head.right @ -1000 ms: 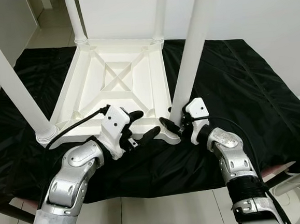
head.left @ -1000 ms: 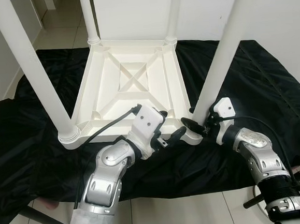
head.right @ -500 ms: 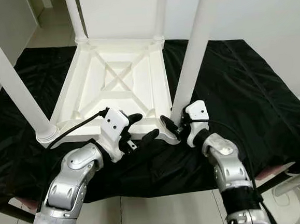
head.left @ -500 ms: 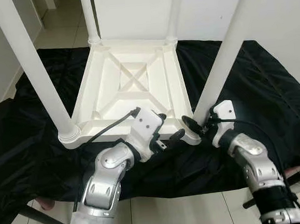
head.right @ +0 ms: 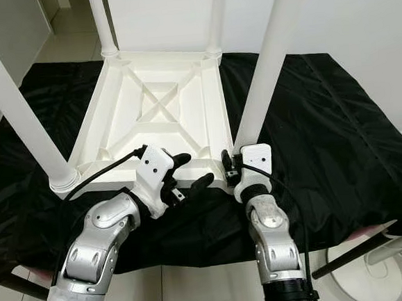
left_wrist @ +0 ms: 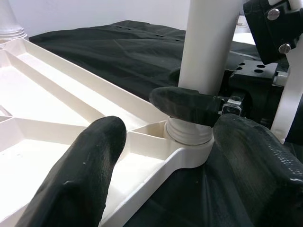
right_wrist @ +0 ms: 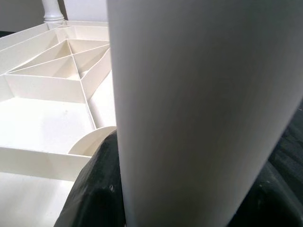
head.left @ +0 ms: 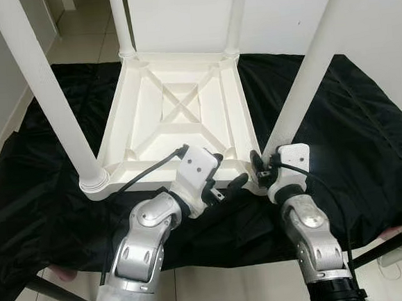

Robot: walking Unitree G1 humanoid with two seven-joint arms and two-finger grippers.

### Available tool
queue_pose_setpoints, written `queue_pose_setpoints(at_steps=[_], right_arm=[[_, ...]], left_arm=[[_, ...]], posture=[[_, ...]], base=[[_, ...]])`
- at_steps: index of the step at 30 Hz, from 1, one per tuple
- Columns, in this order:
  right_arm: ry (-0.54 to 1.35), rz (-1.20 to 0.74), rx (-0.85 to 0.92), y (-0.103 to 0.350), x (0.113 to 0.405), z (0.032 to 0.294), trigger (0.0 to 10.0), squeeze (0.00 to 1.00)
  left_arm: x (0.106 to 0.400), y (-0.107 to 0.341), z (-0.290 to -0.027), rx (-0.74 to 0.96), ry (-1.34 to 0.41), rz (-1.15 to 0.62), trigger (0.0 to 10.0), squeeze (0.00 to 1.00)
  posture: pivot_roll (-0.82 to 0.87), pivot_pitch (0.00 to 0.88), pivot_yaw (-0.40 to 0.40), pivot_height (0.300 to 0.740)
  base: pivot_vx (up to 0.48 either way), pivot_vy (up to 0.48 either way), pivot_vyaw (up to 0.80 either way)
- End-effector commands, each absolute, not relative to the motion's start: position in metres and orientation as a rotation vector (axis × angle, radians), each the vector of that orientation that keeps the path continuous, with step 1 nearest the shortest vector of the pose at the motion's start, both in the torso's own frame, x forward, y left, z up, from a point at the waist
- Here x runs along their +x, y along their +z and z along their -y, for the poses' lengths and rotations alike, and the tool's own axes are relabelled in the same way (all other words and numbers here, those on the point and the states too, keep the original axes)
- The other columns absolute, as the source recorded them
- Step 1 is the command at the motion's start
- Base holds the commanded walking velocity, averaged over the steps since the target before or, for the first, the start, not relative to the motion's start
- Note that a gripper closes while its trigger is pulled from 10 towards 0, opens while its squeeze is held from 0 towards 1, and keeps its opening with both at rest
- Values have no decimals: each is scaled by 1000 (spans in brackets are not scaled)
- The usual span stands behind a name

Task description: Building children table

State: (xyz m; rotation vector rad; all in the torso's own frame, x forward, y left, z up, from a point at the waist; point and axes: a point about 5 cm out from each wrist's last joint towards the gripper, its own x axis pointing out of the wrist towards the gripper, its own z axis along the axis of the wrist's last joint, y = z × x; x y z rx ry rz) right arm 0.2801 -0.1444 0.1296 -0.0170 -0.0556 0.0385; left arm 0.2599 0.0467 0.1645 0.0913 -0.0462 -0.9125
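Observation:
The white children's table [head.left: 177,110] lies upside down on a black sheet, with its legs standing up. My left gripper [head.left: 225,171] is open at the table's near edge, one finger over the rim and one outside it, close to the near-right corner socket [left_wrist: 189,137]. My right gripper [head.left: 260,167] is shut on the base of the near-right leg [head.left: 307,79], just above the socket. In the right wrist view the leg [right_wrist: 199,109] sits between black fingers [right_wrist: 97,189]. One right finger [left_wrist: 189,104] crosses the leg in the left wrist view.
The black sheet [head.left: 36,184] covers a raised work table above the tiled floor. The near-left leg [head.left: 50,92] and two far legs [head.left: 121,24] rise tall. A white wall stands behind. A dark rod [head.left: 397,250] lies at the lower right, another [head.left: 52,295] at the lower left.
My right arm has swung in to the left, so its forearm now points straight at the leg base, and its fingers have closed around the leg. The left gripper has stayed put.

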Motion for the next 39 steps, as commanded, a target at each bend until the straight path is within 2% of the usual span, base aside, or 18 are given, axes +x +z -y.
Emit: queue_pose_setpoints(at_steps=[1, 4, 5, 15, 16, 21, 27, 31, 38, 39], right_arm=[[4, -5, -12, 119, 277, 147, 10000, 0], [23, 7, 40, 124, 277, 150, 10000, 0], [37, 21, 44, 127, 276, 151, 10000, 1000], [233, 57, 11, 131, 263, 162, 10000, 1000], [302, 44, -6, 127, 261, 169, 10000, 0], [467, -4, -50, 118, 258, 182, 10000, 0], [597, -7, -132, 125, 275, 192, 10000, 0], [609, -4, -141, 127, 279, 193, 10000, 0], [678, 5, -200, 134, 306, 187, 10000, 0], [707, -3, -194, 134, 310, 186, 8784, 0]], left_arm=[[263, 164, -52, 78, -794, 46, 10000, 0], [263, 164, -52, 80, -797, 48, 10000, 0], [262, 164, -51, 83, -802, 49, 10000, 0], [259, 162, -52, 95, -819, 51, 10000, 0], [259, 160, -52, 96, -824, 44, 10000, 0], [258, 160, -50, 103, -841, 40, 10000, 0], [264, 165, -49, 118, -855, 64, 10000, 0], [265, 166, -49, 120, -854, 70, 10000, 0], [267, 169, -44, 112, -856, 84, 10000, 0], [266, 169, -43, 110, -857, 85, 10000, 0]], posture=[[-44, 8, -33, 740], [-47, 5, -33, 740], [-51, 5, -35, 740], [-53, 5, -42, 740], [-56, 0, -37, 740], [-59, 0, -31, 740], [-54, 0, -25, 740], [-54, 0, -25, 740], [-56, 0, -26, 740], [-57, 0, -25, 740]], base=[[0, 0, 0], [0, 0, 0], [0, 0, 0], [0, 0, 0], [0, 0, 0], [0, 0, 0], [0, 0, 0], [0, 0, 0], [0, 0, 0], [0, 0, 0]])
